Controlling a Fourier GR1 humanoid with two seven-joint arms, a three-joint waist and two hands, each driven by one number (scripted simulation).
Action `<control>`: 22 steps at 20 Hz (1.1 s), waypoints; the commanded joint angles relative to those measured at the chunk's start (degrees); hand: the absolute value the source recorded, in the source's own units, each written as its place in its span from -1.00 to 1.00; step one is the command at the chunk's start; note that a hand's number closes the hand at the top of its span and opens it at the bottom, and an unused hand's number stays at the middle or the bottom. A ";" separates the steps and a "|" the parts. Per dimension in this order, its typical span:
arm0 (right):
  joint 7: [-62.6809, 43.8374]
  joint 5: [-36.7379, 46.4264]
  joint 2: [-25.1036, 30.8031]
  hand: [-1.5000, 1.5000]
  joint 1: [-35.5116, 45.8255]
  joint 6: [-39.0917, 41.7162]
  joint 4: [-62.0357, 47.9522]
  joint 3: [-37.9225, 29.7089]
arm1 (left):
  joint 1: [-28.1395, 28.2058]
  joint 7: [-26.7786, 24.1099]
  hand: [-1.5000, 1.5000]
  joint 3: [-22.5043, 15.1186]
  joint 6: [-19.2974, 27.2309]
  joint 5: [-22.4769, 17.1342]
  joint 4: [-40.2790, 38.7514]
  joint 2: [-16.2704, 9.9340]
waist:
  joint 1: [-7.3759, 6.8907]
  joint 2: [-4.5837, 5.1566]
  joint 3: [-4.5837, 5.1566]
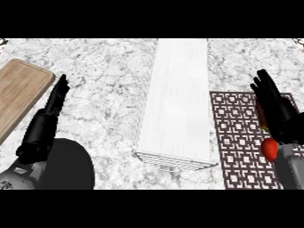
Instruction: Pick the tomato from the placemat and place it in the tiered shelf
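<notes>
Where the grey-white marbled desk (108, 71) fills the head view, a tall white tiered shelf (179, 102) stands at its middle, its wire lower tier showing at the near end. To the shelf's right lies a brown patterned placemat (236, 133), and at the left edge a wooden cutting board (16, 98) carries a dark green object, partly cut off. The left hand (52, 104) shows at the lower left, fingers straight and pointing up, holding nothing. The right hand (276, 109) is over the placemat's right part, fingers extended and open. The red tomato (269, 149) sits just below that hand, beside the grey wrist; whether it touches the hand I cannot tell.
</notes>
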State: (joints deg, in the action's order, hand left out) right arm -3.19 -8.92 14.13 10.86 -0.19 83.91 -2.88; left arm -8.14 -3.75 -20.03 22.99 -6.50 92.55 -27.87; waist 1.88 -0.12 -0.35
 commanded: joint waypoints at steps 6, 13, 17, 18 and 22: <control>-7.55 11.27 12.79 -1.00 -17.31 -21.54 -1.90 -19.69 | 9.55 5.05 0.00 -0.24 -1.05 -3.35 -6.97 0.02 | 7.39 0.08 1.11; -5.61 5.94 -2.19 -1.00 -32.08 -30.34 10.77 -24.38 | 9.19 5.63 0.00 -0.76 -9.60 -8.62 -9.97 0.42 | 2.36 -0.38 0.51; -7.48 8.66 -0.78 -1.00 -35.82 -25.27 20.78 -19.86 | 8.12 1.14 0.00 0.95 -13.08 -8.80 -13.50 1.21 | -0.87 0.05 0.45; -7.22 10.03 -3.15 -1.00 -39.40 -25.48 25.78 -17.77 | 3.86 4.58 0.00 0.76 -14.11 -9.19 -14.95 1.93 | -0.29 0.08 0.47; -25.71 13.00 3.68 -1.00 -38.77 -21.99 37.06 -14.08 | 5.03 5.54 0.00 -1.06 -11.64 -6.76 -12.67 3.58 | -1.44 0.18 0.53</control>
State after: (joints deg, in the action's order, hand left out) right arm -18.51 1.92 15.19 -26.19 -24.49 111.09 -20.19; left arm -1.75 -0.21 -20.18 11.24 -14.02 80.27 -25.73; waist 1.45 -0.17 0.07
